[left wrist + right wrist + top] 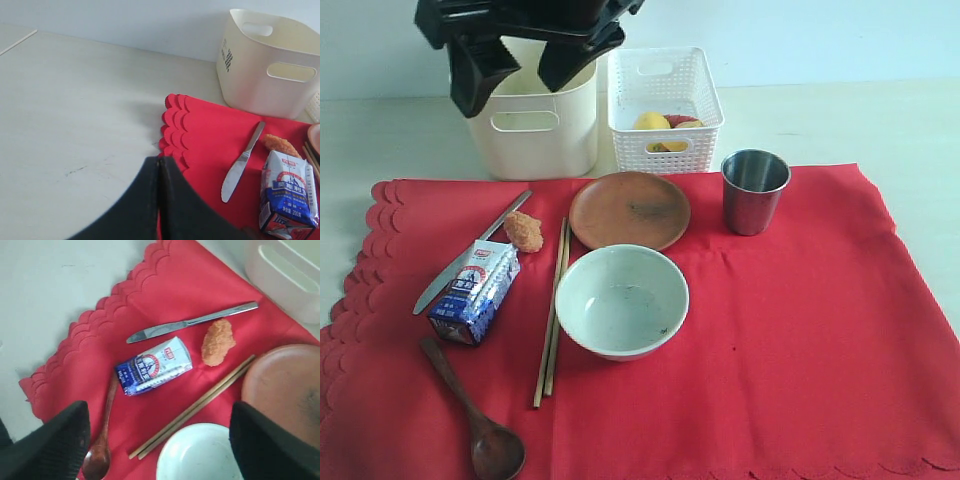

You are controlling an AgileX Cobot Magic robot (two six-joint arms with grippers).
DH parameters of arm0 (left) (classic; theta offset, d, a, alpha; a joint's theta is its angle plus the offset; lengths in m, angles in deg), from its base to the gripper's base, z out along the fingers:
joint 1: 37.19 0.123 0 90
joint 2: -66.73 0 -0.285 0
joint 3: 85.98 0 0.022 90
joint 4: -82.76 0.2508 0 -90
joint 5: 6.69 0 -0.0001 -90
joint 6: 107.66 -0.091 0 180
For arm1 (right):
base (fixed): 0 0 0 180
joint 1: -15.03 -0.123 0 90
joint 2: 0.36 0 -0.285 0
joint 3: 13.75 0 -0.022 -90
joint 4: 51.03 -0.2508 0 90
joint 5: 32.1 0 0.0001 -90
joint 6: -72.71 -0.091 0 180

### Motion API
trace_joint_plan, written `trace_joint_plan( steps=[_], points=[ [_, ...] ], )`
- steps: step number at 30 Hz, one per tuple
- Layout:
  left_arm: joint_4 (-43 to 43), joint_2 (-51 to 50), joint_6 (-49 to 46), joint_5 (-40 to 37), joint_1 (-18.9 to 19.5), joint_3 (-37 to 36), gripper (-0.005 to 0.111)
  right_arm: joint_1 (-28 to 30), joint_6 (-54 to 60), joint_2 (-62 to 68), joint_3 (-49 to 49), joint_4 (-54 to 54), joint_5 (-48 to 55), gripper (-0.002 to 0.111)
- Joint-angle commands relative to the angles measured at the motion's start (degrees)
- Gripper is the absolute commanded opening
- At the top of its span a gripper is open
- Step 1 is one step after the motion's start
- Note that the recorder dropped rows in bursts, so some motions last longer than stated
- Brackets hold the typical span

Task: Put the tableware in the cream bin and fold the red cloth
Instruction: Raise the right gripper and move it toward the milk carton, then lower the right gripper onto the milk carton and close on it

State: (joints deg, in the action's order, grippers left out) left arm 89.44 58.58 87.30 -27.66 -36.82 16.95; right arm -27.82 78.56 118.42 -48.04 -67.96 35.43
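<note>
Tableware is sitting on the red cloth, which is lying flat on the tabletop: one white bowl, one steel cup, one brown plate, one knife, two chopsticks and one wooden spoon.

Seen from the exterior camera, the plate is lying at 12 o'clock of the bowl and the cup is standing upright at 2 o'clock. The chopsticks are lying side by side at 9 o'clock, their length running almost 12 to 6. The knife is pointing its blade toward 7 o'clock, and the spoon is pointing its bowl toward 5 o'clock.

One blue-and-white milk carton is lying between knife and spoon, its print too small to read. One fried piece is resting beside the knife.

One cream bin and one white lattice basket are standing just past the cloth's 12 o'clock edge.

The left end effector is pressing its fingers together on nothing. The right end effector is hanging wide open, holding nothing.
</note>
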Motion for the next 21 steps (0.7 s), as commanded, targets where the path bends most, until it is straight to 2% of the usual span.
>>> trace_joint_plan(
  steps=[1, 11, 21],
  points=[
    [0.3, 0.4, -0.2, 0.3, -0.4, -0.1, 0.000, -3.2, 0.4, -0.2, -0.2, 2.7, -1.5, 0.073],
    [0.3, 0.4, -0.2, 0.3, -0.4, -0.1, 0.000, -6.5, -0.5, 1.3, -0.2, 3.7, -1.5, 0.073],
    [0.3, 0.4, -0.2, 0.3, -0.4, -0.1, 0.000, -12.3, 0.0, 8.3, -0.2, 3.9, -1.5, 0.073]
  ],
)
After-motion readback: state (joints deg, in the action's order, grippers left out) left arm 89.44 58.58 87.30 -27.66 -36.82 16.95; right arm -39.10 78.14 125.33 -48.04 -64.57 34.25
